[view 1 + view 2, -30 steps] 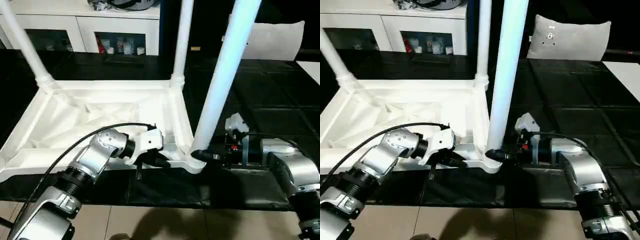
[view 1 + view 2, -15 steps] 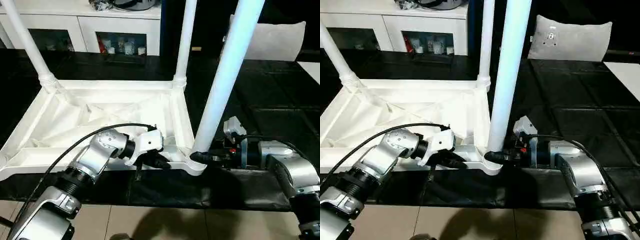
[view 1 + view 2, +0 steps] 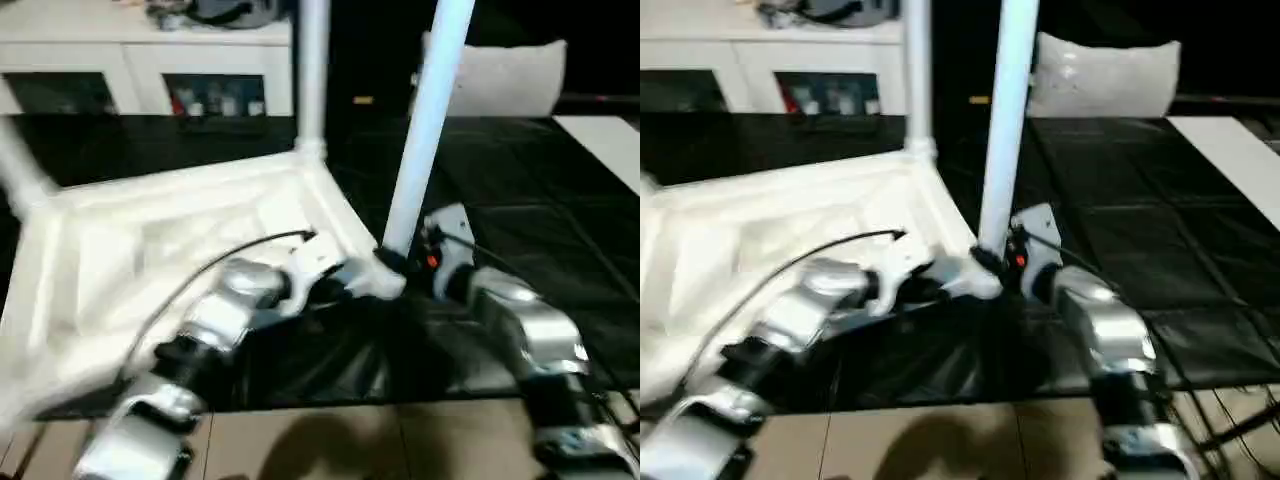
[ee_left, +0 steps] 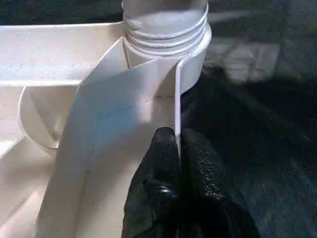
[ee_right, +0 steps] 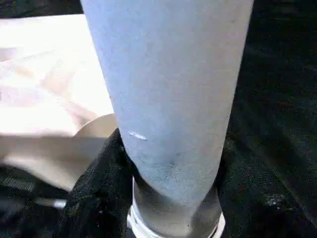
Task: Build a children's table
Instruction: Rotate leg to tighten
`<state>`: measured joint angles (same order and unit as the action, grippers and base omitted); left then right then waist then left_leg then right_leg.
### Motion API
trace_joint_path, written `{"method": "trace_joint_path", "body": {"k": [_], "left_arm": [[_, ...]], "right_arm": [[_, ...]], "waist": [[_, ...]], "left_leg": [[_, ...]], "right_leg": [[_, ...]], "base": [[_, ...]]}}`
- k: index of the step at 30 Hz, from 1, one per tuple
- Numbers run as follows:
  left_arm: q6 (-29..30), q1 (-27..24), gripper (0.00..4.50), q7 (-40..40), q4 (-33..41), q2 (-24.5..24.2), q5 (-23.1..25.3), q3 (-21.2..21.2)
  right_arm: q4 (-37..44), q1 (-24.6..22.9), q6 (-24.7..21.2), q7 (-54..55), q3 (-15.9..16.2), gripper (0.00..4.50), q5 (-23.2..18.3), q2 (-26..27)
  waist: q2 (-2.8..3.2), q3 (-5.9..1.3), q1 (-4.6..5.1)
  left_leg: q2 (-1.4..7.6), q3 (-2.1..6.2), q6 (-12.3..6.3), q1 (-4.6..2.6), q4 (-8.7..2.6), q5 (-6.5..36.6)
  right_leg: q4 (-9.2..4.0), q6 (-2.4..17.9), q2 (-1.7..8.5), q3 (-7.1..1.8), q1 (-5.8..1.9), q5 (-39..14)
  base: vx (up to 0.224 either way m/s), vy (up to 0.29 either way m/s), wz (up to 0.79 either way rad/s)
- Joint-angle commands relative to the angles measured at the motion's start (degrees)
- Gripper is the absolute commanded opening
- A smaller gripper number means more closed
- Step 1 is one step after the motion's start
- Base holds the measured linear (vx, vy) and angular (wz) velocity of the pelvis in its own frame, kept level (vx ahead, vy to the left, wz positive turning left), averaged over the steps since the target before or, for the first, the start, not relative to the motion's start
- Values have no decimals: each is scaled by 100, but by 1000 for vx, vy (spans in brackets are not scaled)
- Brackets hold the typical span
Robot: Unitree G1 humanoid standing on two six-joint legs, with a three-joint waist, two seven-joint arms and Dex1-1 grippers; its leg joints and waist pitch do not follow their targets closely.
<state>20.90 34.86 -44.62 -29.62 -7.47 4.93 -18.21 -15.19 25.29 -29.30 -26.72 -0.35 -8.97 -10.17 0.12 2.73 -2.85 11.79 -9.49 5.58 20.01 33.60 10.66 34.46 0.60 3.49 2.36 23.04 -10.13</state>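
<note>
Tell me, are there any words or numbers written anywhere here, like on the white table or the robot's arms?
No text can be read in these pictures.
The bottles in the cabinet may carry labels, but they are too small and blurred to read.
The grey cushion has a small mark, too blurred to read.
The table top and its legs look plain.

The left gripper [image 4: 178,144] has its two black fingers [image 4: 161,163] pressed together on the thin upright wall of the white table top [image 4: 59,54], pinching the edge between them. Just beyond the fingertips the wall runs into a round corner socket [image 4: 190,69], where the ringed base of a white leg [image 4: 166,20] sits, apparently seated in it. Black cloth [image 4: 257,124] lies beside the top.
</note>
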Motion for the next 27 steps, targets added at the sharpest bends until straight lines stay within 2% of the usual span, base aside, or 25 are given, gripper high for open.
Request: {"method": "trace_joint_path", "body": {"k": [1,4,5,7,11,12,14,18,20,21,24,26,27], "left_arm": [[5,60,0,169,-28,261,-85,4],[32,60,0,215,-9,292,-23,16],[33,61,0,219,-11,291,-19,17],[-63,25,0,155,6,177,-5,-38],[-265,-1,0,-33,41,64,0,-88],[-367,-13,0,-120,55,17,-9,-95],[-596,-29,0,-313,65,-101,-16,-128],[-1100,-82,0,-1008,108,-453,-52,-311],[-1198,-91,0,-1233,128,-569,-74,-360],[-1198,-91,0,-1233,128,-569,-74,-360],[-1236,-112,0,-1711,190,-773,-170,-446],[-1316,-174,0,-2256,314,-945,-336,-511],[-1317,-176,0,-2273,319,-951,-342,-512]], "right_arm": [[-242,-43,-255,239,154,204,33,230],[-250,-31,-226,260,31,204,-93,367],[-249,-30,-226,249,21,256,-111,375],[-93,-89,-204,69,-1,269,-228,333],[50,-143,-138,-227,-14,317,-346,186],[87,-162,-151,-373,4,317,-365,89],[143,-204,-170,-734,66,349,-371,-167],[196,-252,-129,-1460,126,369,-434,-778],[230,-272,-28,-1750,176,399,-434,-1019],[230,-272,-28,-1750,176,402,-434,-1019],[326,-308,112,-2439,286,402,-485,-1474],[430,-359,236,-3046,409,402,-576,-1789],[434,-363,248,-3073,415,402,-580,-1801]], "waist": [[-53,-303,-31],[-41,-316,-40],[-43,-316,-40],[-34,-315,-38],[-55,-317,-66],[-55,-321,-69],[-61,-334,-86],[-59,-357,-121],[-66,-357,-141],[-63,-354,-151],[-59,-347,-205],[-44,-351,-260],[-49,-349,-265]], "left_leg": [[22,12,-89,28,-416,1429],[33,5,-118,32,-417,1350],[36,4,-122,34,-421,1337],[45,2,-130,31,-426,1329],[42,-10,-169,39,-423,1248],[44,-10,-176,43,-421,1223],[47,-11,-208,56,-416,1078],[59,-25,-286,53,-392,851],[61,-37,-319,52,-382,769],[64,-36,-328,45,-383,784],[81,-42,-321,25,-385,856],[97,-44,-333,8,-382,854],[102,-47,-352,14,-382,858]], "right_leg": [[-572,563,340,-163,-220,-2561],[-552,624,341,-176,-235,-2317],[-546,642,341,-176,-239,-2262],[-531,725,341,-179,-246,-2084],[-531,728,352,-185,-266,-2039],[-525,727,352,-185,-272,-2009],[-502,752,352,-188,-290,-1804],[-445,938,358,-192,-317,-1272],[-424,1032,351,-193,-322,-1106],[-428,1047,352,-189,-316,-1121],[-428,1072,361,-190,-310,-1233],[-406,1122,361,-199,-307,-1107],[-401,1136,363,-203,-310,-1053]], "base": [[0,0,0],[0,0,0],[0,0,0],[0,0,0],[0,0,0],[0,0,0],[0,0,0],[0,0,0],[0,0,0],[0,0,0],[0,0,0],[0,0,0],[0,0,0]]}}
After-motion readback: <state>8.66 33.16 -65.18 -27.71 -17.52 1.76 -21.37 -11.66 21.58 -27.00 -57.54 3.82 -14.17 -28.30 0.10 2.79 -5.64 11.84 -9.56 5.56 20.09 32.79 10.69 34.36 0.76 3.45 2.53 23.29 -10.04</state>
